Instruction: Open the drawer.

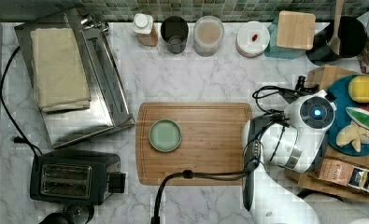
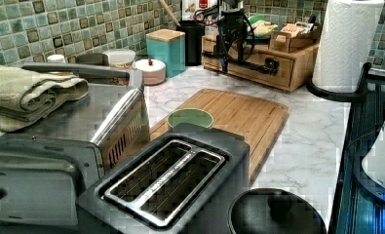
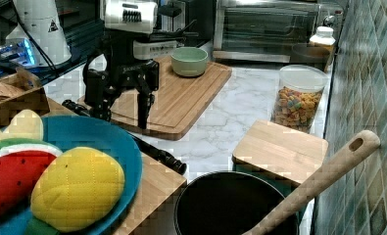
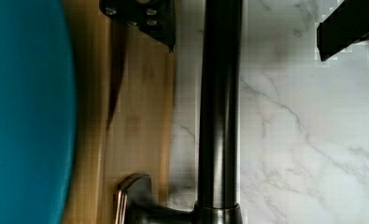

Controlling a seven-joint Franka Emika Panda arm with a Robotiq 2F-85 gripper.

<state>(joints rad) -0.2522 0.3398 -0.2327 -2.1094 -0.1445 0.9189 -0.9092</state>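
Note:
The drawer (image 2: 280,74) sits in a light-wood box at the back of the left view, its front flush with the box. A long black bar handle (image 2: 263,67) runs across that front. My gripper (image 2: 229,51) hangs down right at the handle. In the wrist view the handle (image 4: 219,116) passes straight through my gripper (image 4: 246,44), which is open, one black finger (image 4: 147,18) on the wood side and the other on the marble side. In the right view my gripper (image 3: 123,111) straddles the handle (image 3: 161,156), with no finger pressing on it.
A blue plate (image 1: 343,100) with toy fruit lies on the box. A wooden cutting board (image 1: 205,140) with a green bowl (image 1: 165,135) lies in front of the drawer, and a black cable (image 1: 205,176) crosses its edge. A paper towel roll (image 2: 343,44) stands beside the box.

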